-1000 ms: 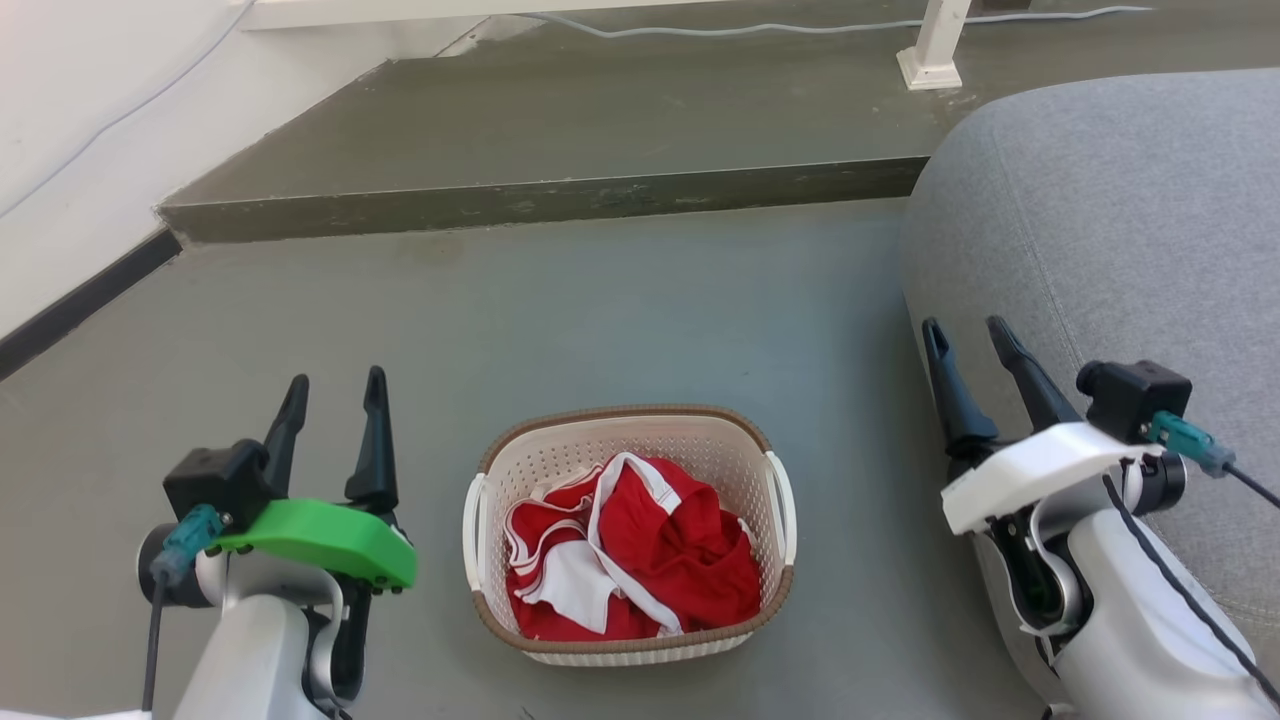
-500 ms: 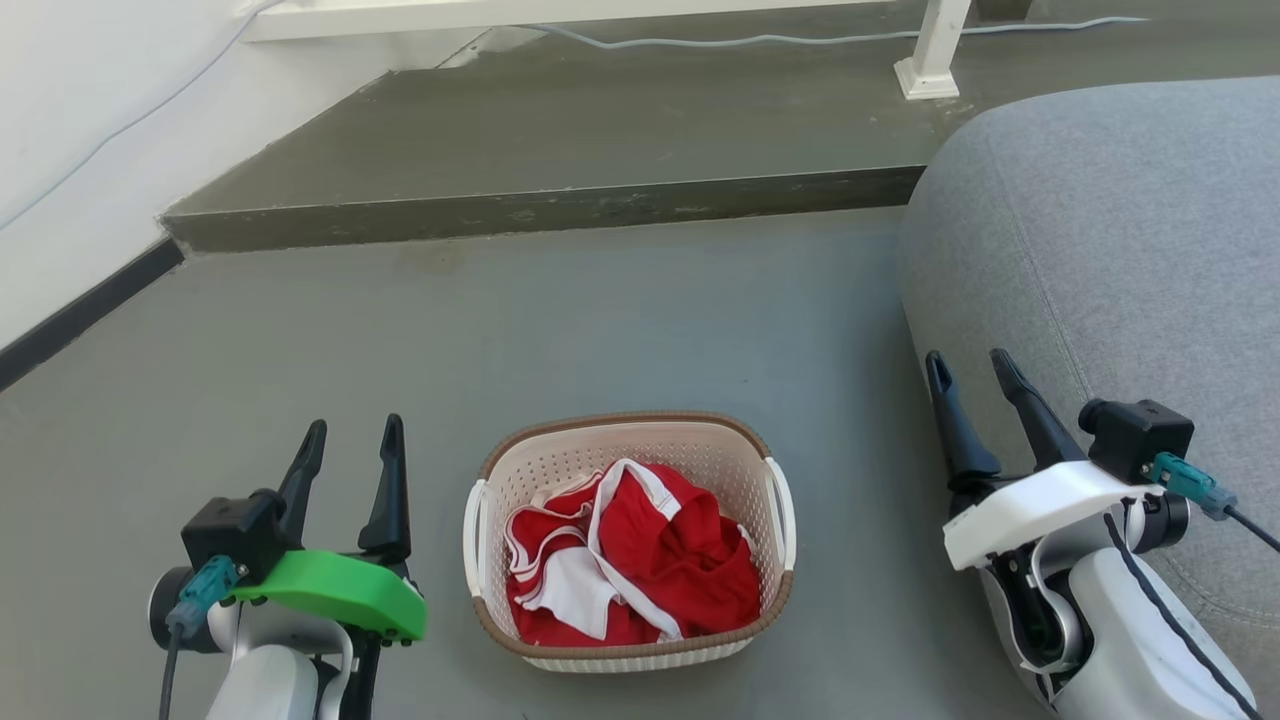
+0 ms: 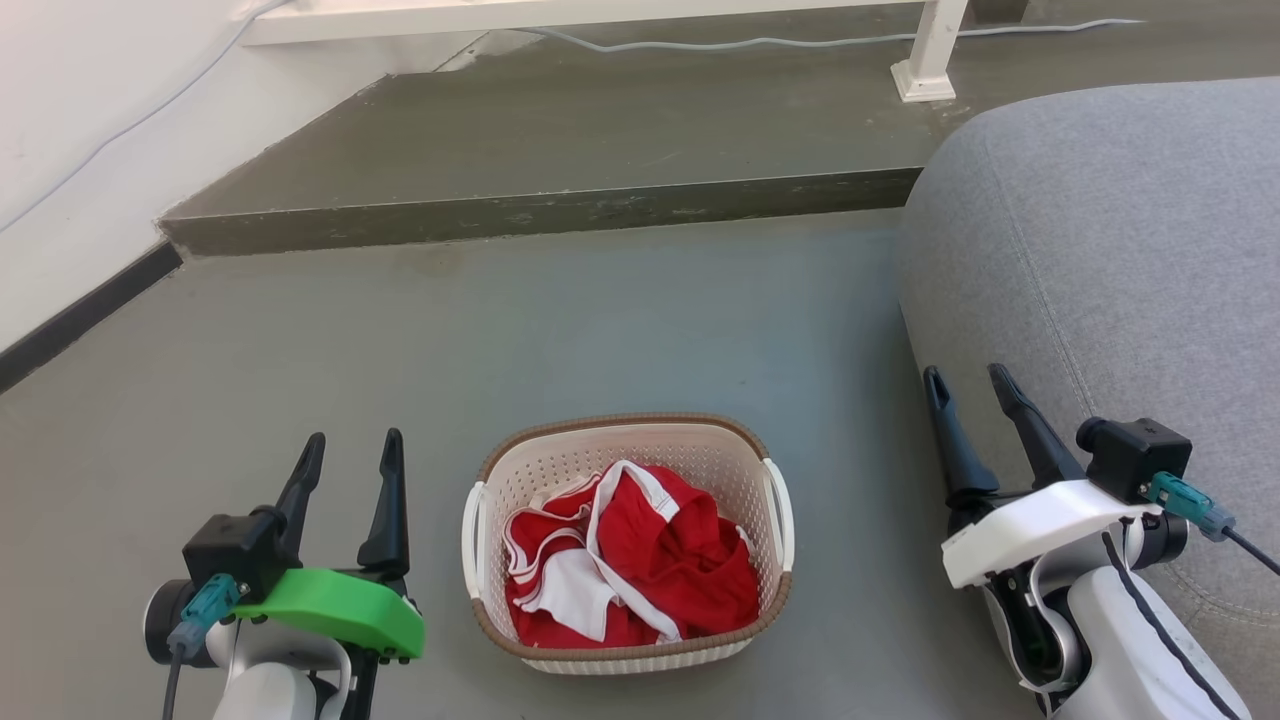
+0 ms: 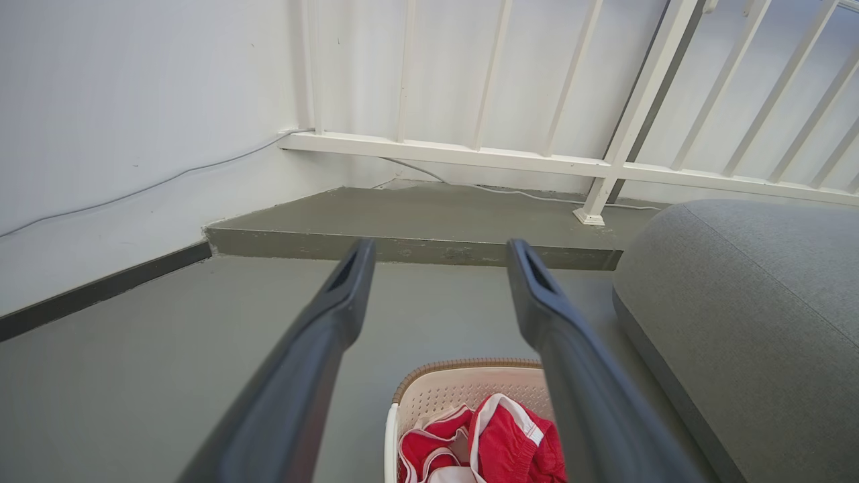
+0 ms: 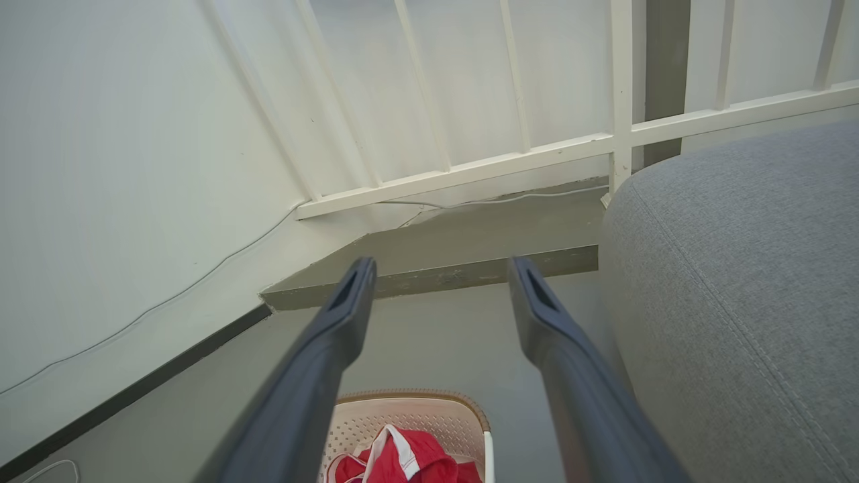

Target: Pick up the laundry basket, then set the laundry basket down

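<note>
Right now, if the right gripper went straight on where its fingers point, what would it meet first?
Probably the raised step, after open floor; the right gripper aims past the laundry basket. The grey sofa sits close alongside; depth is unclear.

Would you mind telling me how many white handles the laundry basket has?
2. The left handle is on the side of the laundry basket nearer the left gripper; the right handle is on the side nearer the right gripper. Neither is gripped.
</note>
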Motion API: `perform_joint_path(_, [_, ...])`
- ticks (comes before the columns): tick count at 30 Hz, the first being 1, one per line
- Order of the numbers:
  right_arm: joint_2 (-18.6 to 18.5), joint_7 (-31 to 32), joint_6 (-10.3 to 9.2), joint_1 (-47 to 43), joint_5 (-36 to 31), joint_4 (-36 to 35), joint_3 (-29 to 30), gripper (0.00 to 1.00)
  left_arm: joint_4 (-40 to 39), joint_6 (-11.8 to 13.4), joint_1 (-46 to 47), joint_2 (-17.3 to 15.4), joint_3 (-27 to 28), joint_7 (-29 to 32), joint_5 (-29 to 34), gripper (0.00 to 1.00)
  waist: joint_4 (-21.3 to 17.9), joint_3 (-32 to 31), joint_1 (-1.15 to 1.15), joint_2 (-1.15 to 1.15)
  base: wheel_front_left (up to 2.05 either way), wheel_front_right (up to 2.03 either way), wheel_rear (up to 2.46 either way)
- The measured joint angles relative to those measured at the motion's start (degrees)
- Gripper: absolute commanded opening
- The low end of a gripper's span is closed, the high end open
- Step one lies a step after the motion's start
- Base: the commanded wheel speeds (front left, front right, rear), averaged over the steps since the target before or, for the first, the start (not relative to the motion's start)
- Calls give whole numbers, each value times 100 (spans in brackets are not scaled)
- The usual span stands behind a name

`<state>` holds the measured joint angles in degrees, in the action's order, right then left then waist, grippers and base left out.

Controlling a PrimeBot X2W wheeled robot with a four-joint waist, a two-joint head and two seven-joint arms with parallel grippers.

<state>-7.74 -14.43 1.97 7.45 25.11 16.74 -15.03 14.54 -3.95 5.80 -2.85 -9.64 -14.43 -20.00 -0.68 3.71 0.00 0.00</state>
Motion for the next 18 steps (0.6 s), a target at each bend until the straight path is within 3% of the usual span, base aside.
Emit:
perform_joint_path(12, [47,0,56,-96,-98,-53,167,100,-33,-67,-8,13,29,0,-14,100,0,13,0,0,0,0,0])
perform_joint_path(13, [52,1,60,-98,-98,-41,174,0,-20,-64,-12,16,25,0,-51,0,0,13,0,0,0,0,0])
perform_joint_path(18, [107,5,59,-257,-93,197,142,0,230,-64,-63,37,7,27,-49,0,0,13,0,0,0,0,0])
